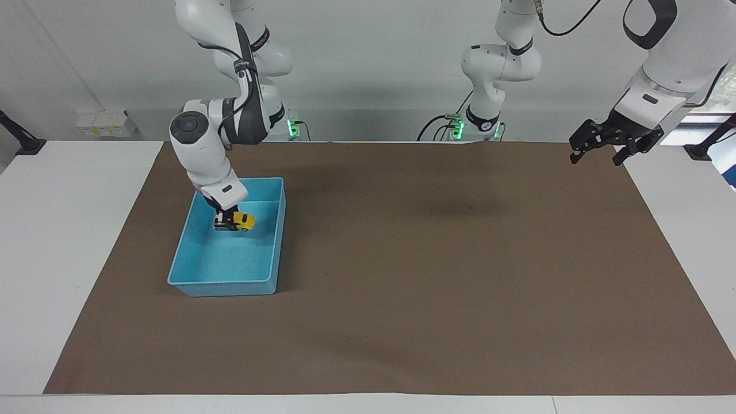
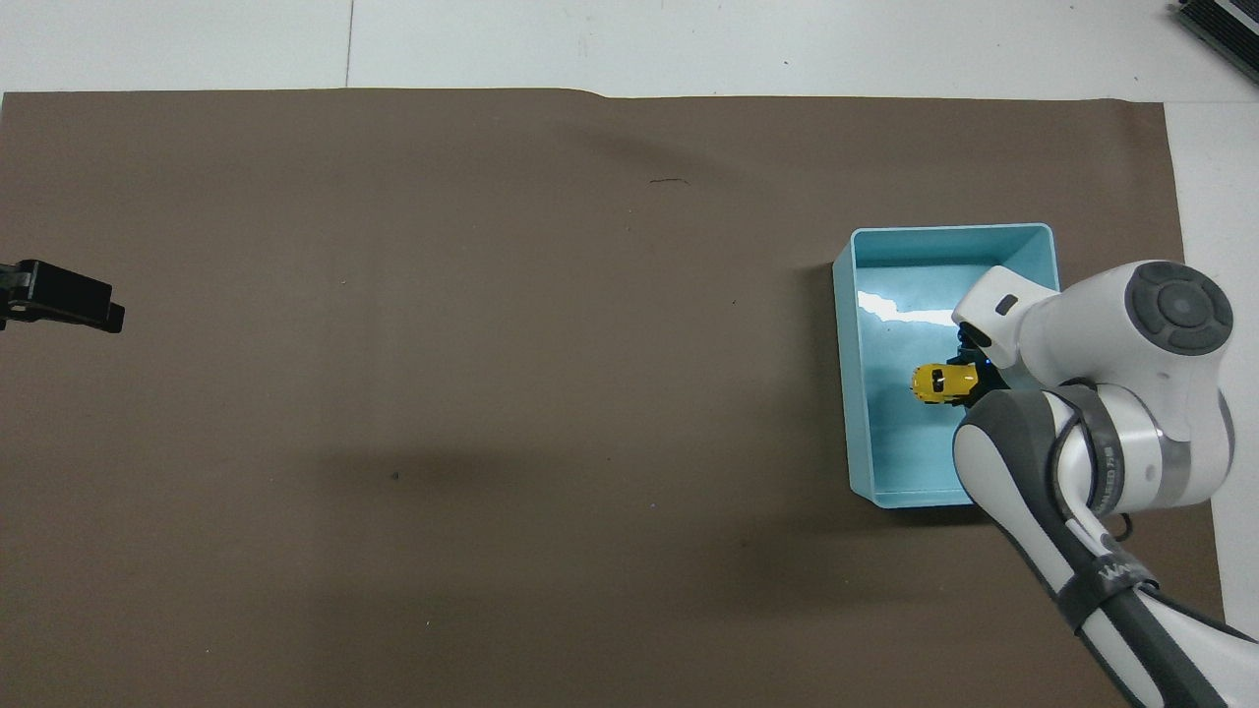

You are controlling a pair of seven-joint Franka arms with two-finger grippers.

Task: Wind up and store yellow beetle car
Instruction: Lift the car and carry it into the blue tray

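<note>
**Yellow car held inside the blue bin**

Yellow marks the task's object: the yellow beetle car (image 1: 234, 221) sits between the fingertips of the right tool (image 1: 225, 219), which is closed on it within the blue bin (image 1: 183, 257). The bin stands on the brown mat (image 1: 437, 276) toward the right arm's end of the surface (image 1: 69, 241).

Facing view: the right arm descends steeply from its base, and the car is held in the bin, in the half nearer to the robots; whether its wheels touch the bin's floor cannot be told. The left tool (image 1: 601, 150) waits raised over the mat's corner at the left arm's end, its fingers spread wide and holding nothing.

Overhead view: the car (image 2: 941, 383) shows from above, roof and dark windows visible, over the middle of the bin's floor. The right arm's white wrist covers the right tool almost wholly and hides part of the bin's (image 2: 848, 393) rim toward the surface's edge, so the grip itself reads only from the facing view. Of the left tool (image 2: 61, 297) only a dark tip enters at the picture's edge; its spread fingers are not visible there.
</note>
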